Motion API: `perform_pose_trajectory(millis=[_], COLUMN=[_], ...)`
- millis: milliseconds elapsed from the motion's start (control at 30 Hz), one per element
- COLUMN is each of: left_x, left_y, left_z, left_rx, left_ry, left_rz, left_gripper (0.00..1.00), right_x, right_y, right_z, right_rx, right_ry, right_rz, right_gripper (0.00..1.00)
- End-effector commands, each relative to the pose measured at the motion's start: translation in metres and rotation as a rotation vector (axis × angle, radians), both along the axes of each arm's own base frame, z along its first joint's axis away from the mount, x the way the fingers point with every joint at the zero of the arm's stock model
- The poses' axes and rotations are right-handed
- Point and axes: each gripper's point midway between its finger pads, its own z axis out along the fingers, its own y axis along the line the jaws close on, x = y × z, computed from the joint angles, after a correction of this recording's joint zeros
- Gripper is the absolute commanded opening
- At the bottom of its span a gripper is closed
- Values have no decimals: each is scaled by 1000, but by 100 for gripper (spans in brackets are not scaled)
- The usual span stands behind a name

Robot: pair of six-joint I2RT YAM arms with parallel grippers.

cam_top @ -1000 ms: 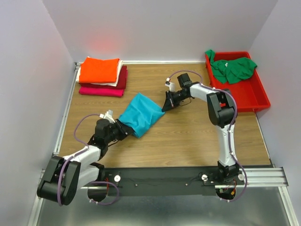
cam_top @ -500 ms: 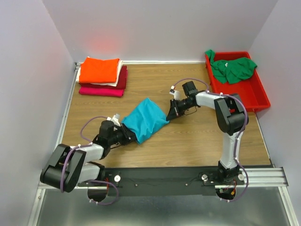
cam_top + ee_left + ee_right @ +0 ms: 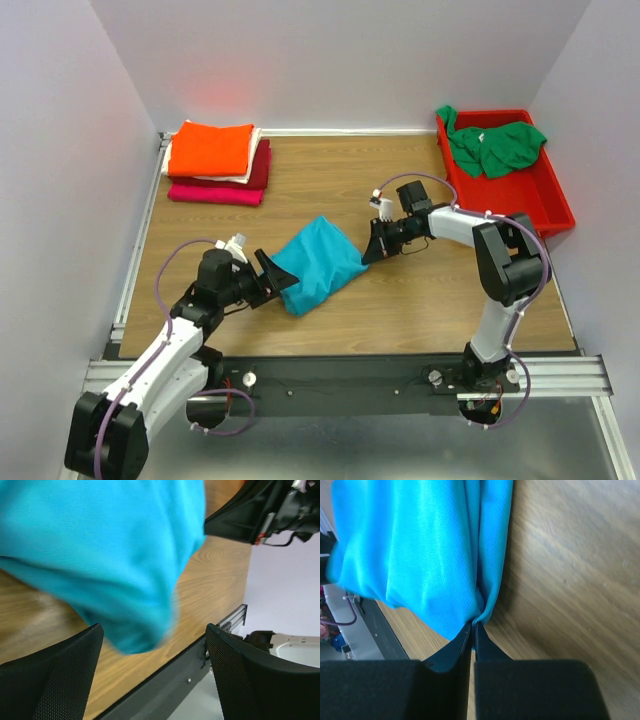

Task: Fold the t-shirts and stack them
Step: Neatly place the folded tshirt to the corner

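Teal t-shirt point(image 3: 318, 262), top view: bunched on the bench point(image 3: 420, 300) between the 2 tools, its near-left end just ahead of the left tool and its far-right corner at the right tool.
Left tool point(image 3: 278, 282), top view: low over the bench with its fingers spread, right at the shirt's edge; whether it touches the cloth cannot be told.
Right tool point(image 3: 372, 250), top view: tip down on the shirt's right corner; its fingers are too small here to read.
Folded stack, top view: well beyond the left tool, at the back-left corner of the bench. It has 4 layers, with an orange t-shirt point(image 3: 210, 148) on top, then a white t-shirt point(image 3: 256, 135), a dark red t-shirt point(image 3: 262, 168) and a magenta t-shirt point(image 3: 215, 193) at the bottom.
Green t-shirt point(image 3: 495, 145), top view: crumpled in the red bin point(image 3: 545, 210), beyond and to the right of the right tool, with 1 end draped over the bin's far-left corner.
Left tool point(image 3: 154, 630), left wrist view: both fingers point(image 3: 55, 675) stand wide apart and grip nothing.
Teal t-shirt point(image 3: 100, 545), left wrist view: a blurred fold ahead of the spread fingers, over the bench point(image 3: 215, 575).
Right tool point(image 3: 474, 625), right wrist view: fingers pressed together, pinching a gathered edge of the teal t-shirt point(image 3: 410, 545).
Cloth, right wrist view: spreads away from the fingertips, to their left, lying on the bench point(image 3: 570, 570).
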Motion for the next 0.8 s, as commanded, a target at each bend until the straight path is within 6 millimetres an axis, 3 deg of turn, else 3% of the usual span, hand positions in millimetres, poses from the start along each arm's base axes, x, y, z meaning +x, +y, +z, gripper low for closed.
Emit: perform_pose_trajectory(millis=[0,233,467,733,767], left_x=[-25,-31,11,37,44], left_y=[10,18,16,14,12], left_z=[-13,-17,-15,-63,-62], left_rx=[71,83,-35,125,123], left_ry=[125,154,114,287,270], left_rz=[-13,44,232,226,226], left_gripper=[90,90,92,92,91], right_x=[-2,-7,-7,-5,-6], right_y=[-9,-23,-35,-35,-34], right_z=[-4,-4,-3,0,0], right_rx=[-31,-44,-53,-37,-33], right_ry=[-14,-22,-32,-30,-29], right_rz=[-44,-70,-100,-99,-97], right_gripper=[12,13,15,15,15])
